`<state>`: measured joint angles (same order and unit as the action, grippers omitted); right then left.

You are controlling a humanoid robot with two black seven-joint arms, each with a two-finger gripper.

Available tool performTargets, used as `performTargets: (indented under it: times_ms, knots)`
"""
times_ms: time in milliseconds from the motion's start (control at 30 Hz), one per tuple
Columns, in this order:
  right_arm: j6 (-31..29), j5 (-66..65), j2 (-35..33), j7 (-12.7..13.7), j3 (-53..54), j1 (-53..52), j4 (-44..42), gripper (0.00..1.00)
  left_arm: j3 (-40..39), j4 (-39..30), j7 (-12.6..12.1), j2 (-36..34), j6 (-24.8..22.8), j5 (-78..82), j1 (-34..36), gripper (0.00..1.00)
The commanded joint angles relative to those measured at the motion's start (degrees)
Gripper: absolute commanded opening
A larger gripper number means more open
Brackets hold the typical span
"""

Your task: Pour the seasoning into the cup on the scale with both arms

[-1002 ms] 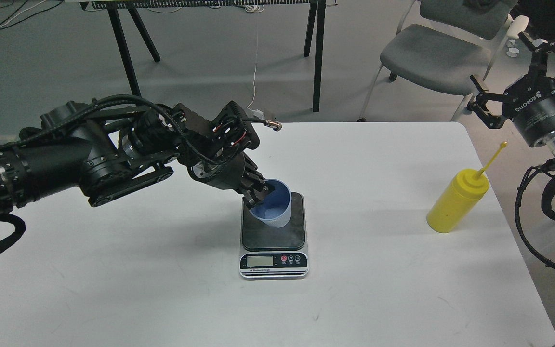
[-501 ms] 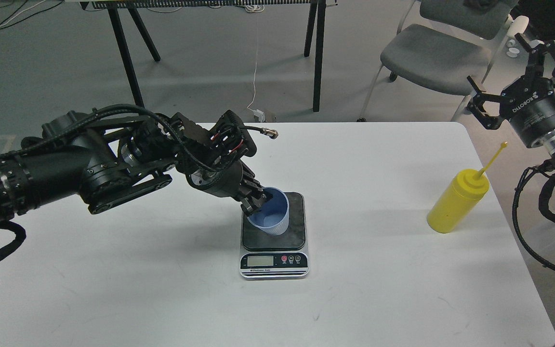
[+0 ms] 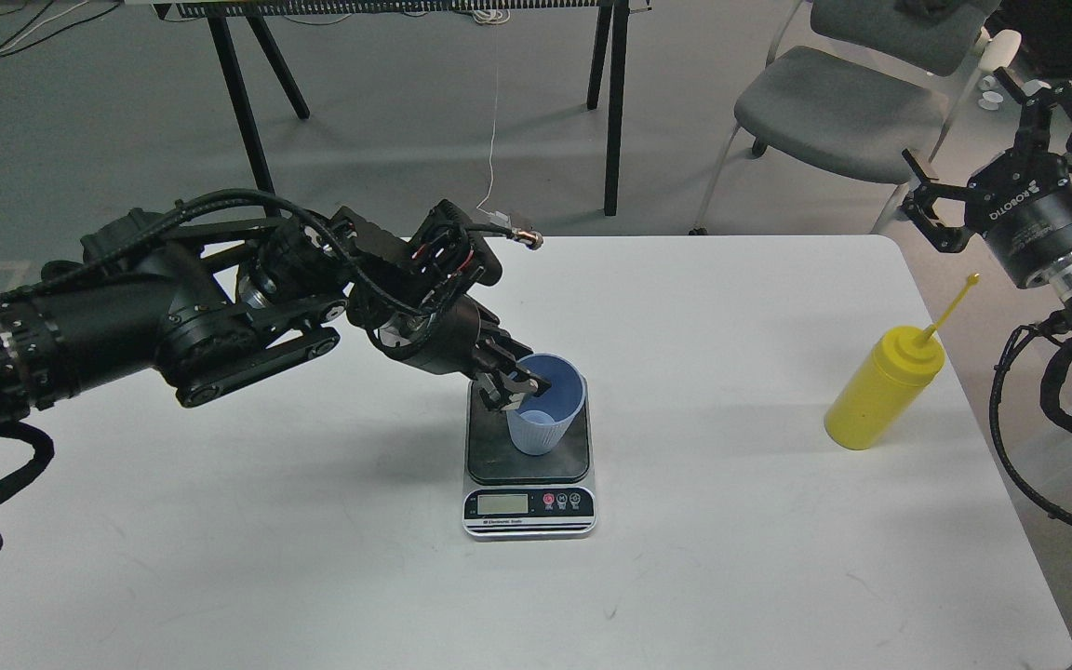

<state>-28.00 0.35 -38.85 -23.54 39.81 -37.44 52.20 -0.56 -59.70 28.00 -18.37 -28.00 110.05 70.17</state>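
Note:
The light-blue ribbed cup [image 3: 547, 409] leans slightly to the right on the dark plate of the scale [image 3: 529, 502] at the table's middle. My left gripper [image 3: 519, 389] is at the cup's left rim, one finger over the inside and one outside, and the jaws look slightly parted. The yellow squeeze bottle [image 3: 882, 389] stands at the table's right edge, its thin cap stick pointing up and right. My right gripper [image 3: 997, 140] is open and empty, above and behind the bottle, off the table's edge.
The white table [image 3: 731, 558] has a rounded right edge close to the bottle. A grey chair [image 3: 834, 112] stands behind the table's right side, and black table legs [image 3: 612, 102] stand behind the middle. A cable plug [image 3: 527, 240] sticks out above my left wrist.
The cup was tilted in my left gripper; it now leans slightly to the right on the scale plate, a little farther right. The left fingers have spread at the rim. The right gripper stayed at the same height.

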Motion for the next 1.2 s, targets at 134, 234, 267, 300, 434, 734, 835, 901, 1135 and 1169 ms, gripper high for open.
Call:
performTargets:
  times_ms: [134, 234, 267, 300, 434, 734, 835, 901, 1135, 1169]
  knots:
    - [0.0, 0.0, 0.0, -0.1, 0.1, 0.0, 0.0, 0.99, -2.7, 4.8, 0.0, -0.6, 0.0, -10.9, 4.7, 0.71]
    - [0.0, 0.1, -0.4, -1.2, 1.1, 0.1, 0.3, 0.99, -7.8, 9.8, 0.0, -1.0, 0.0, -23.3, 7.3, 0.71]
    - [0.0, 0.2, -0.5, -1.6, 1.7, 0.1, 0.3, 0.99, -9.9, 11.8, 0.0, -1.3, 0.0, -28.9, 7.6, 0.71]
    - [0.0, 0.7, -0.7, -1.7, 2.5, 0.3, 0.3, 0.99, -11.7, 14.4, 0.0, -1.8, 0.0, -35.5, 7.9, 0.71]
    - [0.0, 7.5, -3.2, 0.6, 5.4, 1.4, 0.0, 0.99, -15.7, 29.2, 0.0, -2.7, 0.0, -66.1, 7.4, 0.72]
    - [0.0, 26.6, -12.2, 13.1, 5.6, 6.2, 0.6, 0.99, -16.1, 44.1, 0.0, -4.1, 0.0, -107.5, -4.1, 0.78]
    - [0.0, 32.5, -16.1, 15.7, 5.5, 11.3, 0.8, 0.99, -19.2, 47.9, 0.0, -4.1, 0.0, -110.1, -8.0, 0.80]
    - [0.0, 35.9, -18.2, 16.7, 5.5, 15.4, 1.0, 0.99, -22.6, 49.2, 0.0, -4.2, 0.0, -110.9, -10.6, 0.80]
    - [0.0, 41.1, -20.1, 17.0, 5.5, 31.0, 1.1, 0.99, -24.8, 49.5, 0.0, -4.4, 0.0, -110.9, -14.9, 0.82]
    - [0.0, 41.5, -20.1, 16.9, 5.5, 32.6, 1.2, 0.99, -24.8, 49.5, 0.0, -4.4, 0.0, -110.9, -15.1, 0.82]
